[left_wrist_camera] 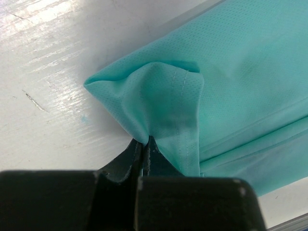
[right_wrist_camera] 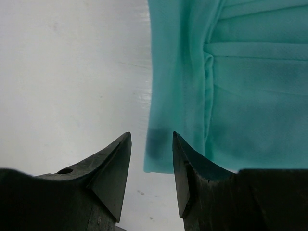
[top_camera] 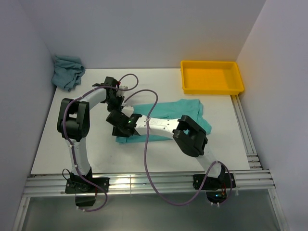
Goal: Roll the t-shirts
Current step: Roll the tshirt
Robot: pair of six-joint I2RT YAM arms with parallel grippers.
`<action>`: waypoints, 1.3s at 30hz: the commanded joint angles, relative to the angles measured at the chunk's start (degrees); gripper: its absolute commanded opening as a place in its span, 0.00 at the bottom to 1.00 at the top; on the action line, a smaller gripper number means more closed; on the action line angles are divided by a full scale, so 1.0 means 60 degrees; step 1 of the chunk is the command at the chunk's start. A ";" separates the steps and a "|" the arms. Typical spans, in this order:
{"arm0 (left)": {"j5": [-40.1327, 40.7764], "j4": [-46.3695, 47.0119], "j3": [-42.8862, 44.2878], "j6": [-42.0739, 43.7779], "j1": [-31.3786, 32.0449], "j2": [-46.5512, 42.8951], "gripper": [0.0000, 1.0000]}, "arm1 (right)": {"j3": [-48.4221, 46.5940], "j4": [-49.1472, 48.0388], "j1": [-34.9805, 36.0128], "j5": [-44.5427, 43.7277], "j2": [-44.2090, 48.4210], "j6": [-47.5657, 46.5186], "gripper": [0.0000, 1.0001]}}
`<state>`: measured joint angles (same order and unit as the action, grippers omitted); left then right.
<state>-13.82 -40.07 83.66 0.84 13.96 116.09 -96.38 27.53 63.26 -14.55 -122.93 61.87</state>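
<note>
The mint-turquoise t-shirt (top_camera: pixel 185 113) lies folded flat in the middle; the grey-teal t-shirt (top_camera: pixel 67 71) sits crumpled far back-left.

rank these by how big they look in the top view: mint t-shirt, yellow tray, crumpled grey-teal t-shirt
1. mint t-shirt, spread out flat, clearly the largest
2. yellow tray
3. grey-teal t-shirt, bunched up at the far left, so it looks smallest

The tray and the grey-teal t-shirt lie equally far back, so their order holds.

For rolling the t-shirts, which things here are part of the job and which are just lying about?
Part of the job:
mint t-shirt, pinched by the shut left hand
grey-teal t-shirt, crumpled at far left
open right hand, at the mint shirt's edge

Lying about:
yellow tray, far right
</note>
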 commanded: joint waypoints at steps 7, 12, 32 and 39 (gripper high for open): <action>0.0077 -0.0030 0.0295 -0.0067 0.0150 -0.0013 0.01 | -0.0856 0.0627 0.0281 -0.0300 -0.0707 0.0060 0.48; 0.0107 -0.0030 0.0310 -0.0067 0.0179 0.0031 0.01 | -0.0652 0.0554 0.0296 -0.0256 -0.0707 0.0119 0.49; 0.0239 -0.0220 0.0602 0.0065 0.0179 0.0119 0.02 | 0.3666 -0.4172 -0.0231 0.1280 0.1108 0.0762 0.03; -0.0082 -0.0396 0.0881 0.0138 0.0150 0.0105 0.08 | 0.6525 -0.8979 -0.0832 0.3022 0.1476 0.2183 0.00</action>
<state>-13.26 -42.94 85.95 0.89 14.72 116.95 -61.36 -14.06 59.24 -1.96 -114.50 70.87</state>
